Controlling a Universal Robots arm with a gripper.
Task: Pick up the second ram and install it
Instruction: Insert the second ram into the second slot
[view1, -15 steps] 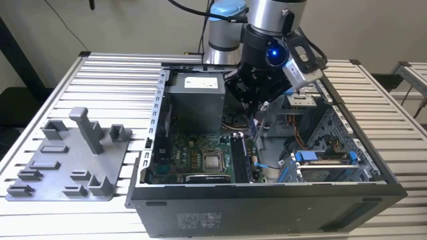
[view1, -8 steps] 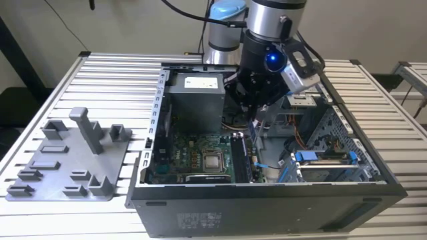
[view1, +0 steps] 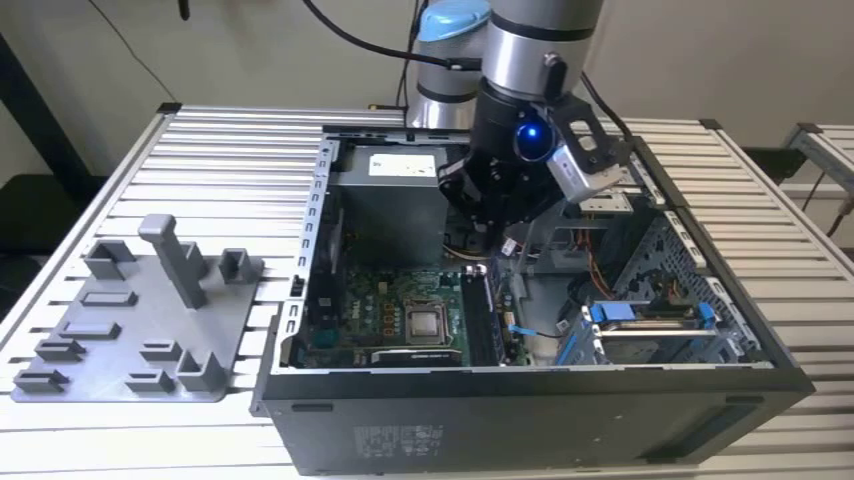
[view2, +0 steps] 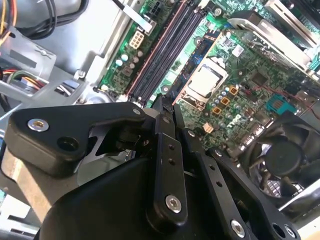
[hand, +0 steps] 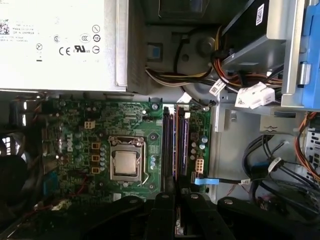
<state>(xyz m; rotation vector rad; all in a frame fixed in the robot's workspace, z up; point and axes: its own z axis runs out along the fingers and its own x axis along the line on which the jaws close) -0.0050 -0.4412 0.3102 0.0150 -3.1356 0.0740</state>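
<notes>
In the exterior view my gripper (view1: 503, 232) hangs inside the open computer case (view1: 534, 400), over the green motherboard (view1: 387, 315). Both wrist views show its black fingers (view2: 164, 107) pressed together, shut, with a memory stick held between them. The fingertips (hand: 167, 196) sit right over the long dark memory slots (hand: 175, 145) beside the processor socket (hand: 125, 162). I can make out the second ram as a separate stick; it is held in my gripper.
A grey plastic tray (view1: 134, 330) with upright blocks lies on the slatted table at the exterior view's left. Inside the case are the power supply (hand: 55, 40), cable bundles (hand: 280, 165), a fan (view2: 290, 155) and a drive cage (view1: 647, 320).
</notes>
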